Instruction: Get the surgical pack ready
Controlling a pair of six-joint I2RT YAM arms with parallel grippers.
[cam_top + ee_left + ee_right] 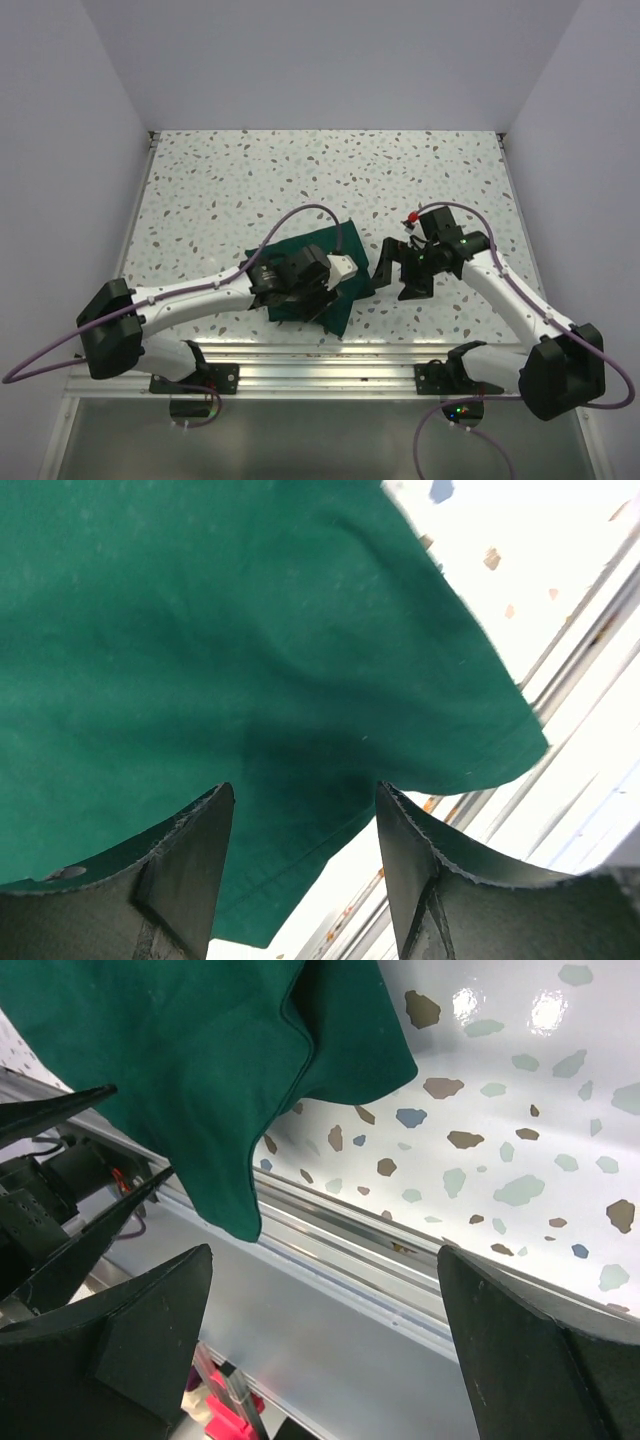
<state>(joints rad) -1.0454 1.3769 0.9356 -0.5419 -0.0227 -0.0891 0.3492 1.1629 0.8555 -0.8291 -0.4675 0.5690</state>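
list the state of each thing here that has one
cloth: folded, rumpled, lying on the table near its front edge
left fingers: open, over the cloth, nothing between them
right fingers: wide open, empty, beside the cloth's right edge

- I see a white speckled tabletop [330, 170] with grey and brown flecks, running wall to wall.
- Three plain pale lavender-grey walls box it in: back wall [330, 60], left wall [60, 150], right wall [590, 150].
- An aluminium rail [320, 365] runs along the near edge.
- A dull grey panel [320, 440] sits below the rail.
- Lighting is even on my feed, with glare spots [550, 1005] on the glossy top.
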